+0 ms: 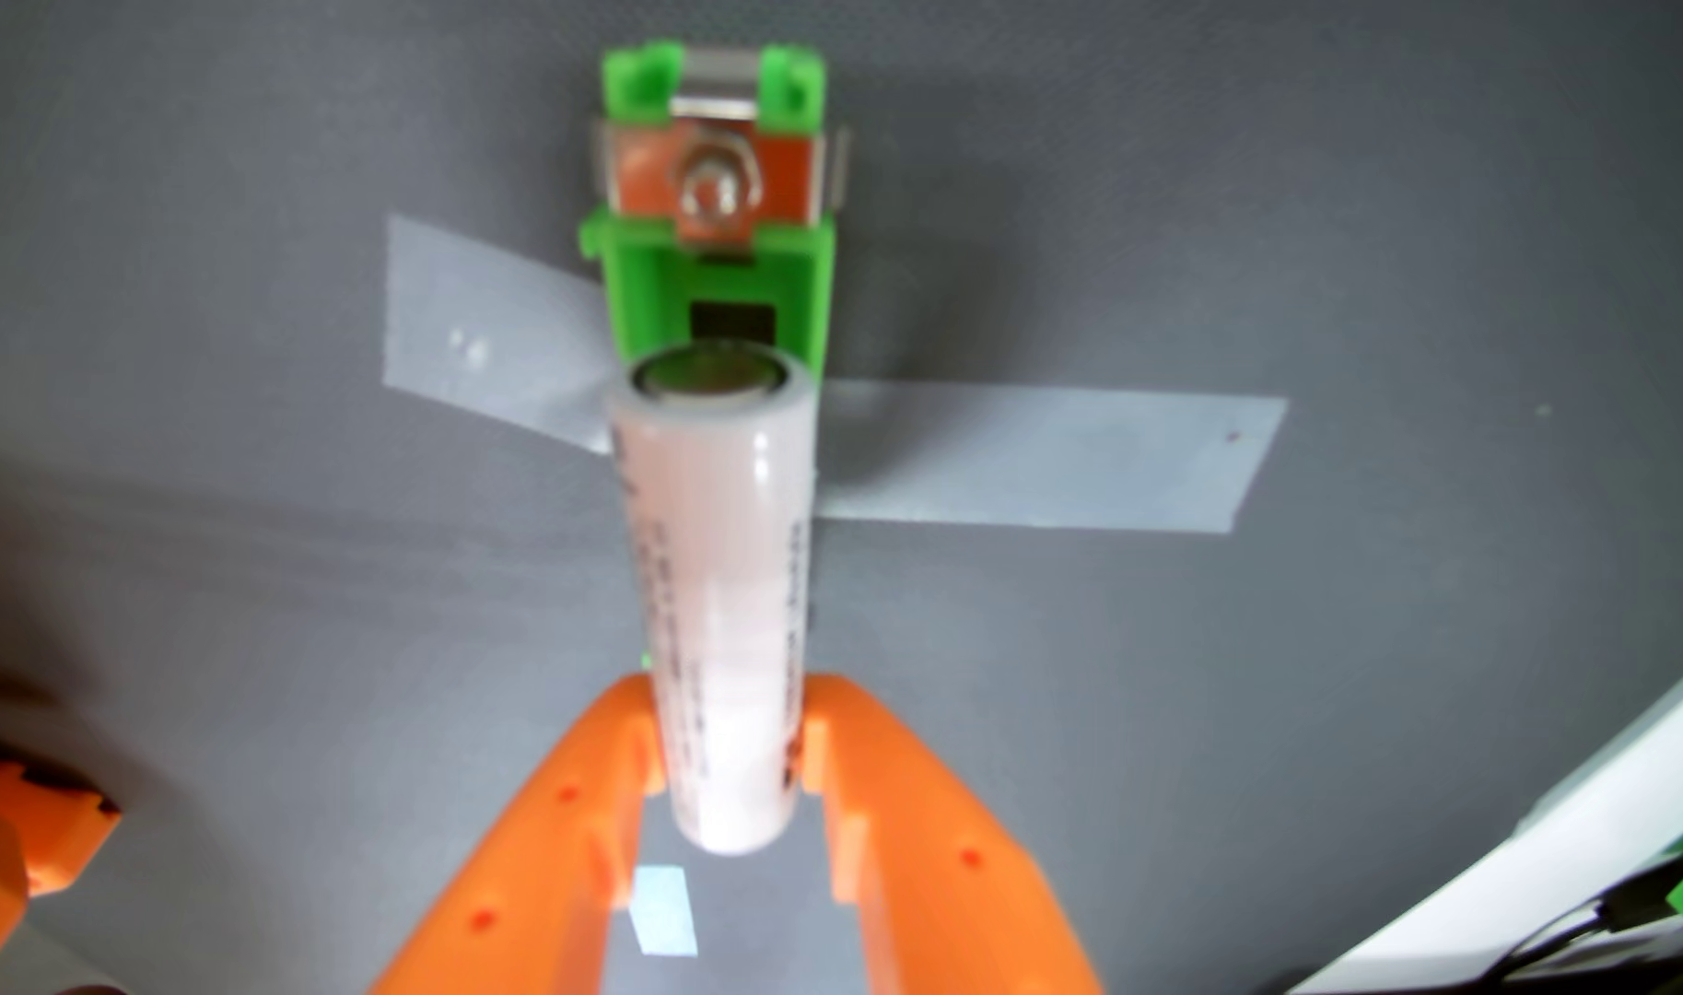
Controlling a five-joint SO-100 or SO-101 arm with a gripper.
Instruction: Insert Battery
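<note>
In the wrist view a white cylindrical battery (718,593) tilts toward the camera, its metal end toward the top of the frame. My orange gripper (727,732) enters from the bottom and is shut on the battery's lower part, one finger on each side. Beyond the battery's upper end lies a green battery holder (718,206) with a metal contact clip and stud across it. The battery's tip overlaps the holder's near part, so the lower holder is hidden.
Strips of pale tape (1038,459) hold the holder to the grey table (1297,239). An orange arm part (14,832) shows at the left edge. A white object with a black cable (1584,861) fills the bottom right corner.
</note>
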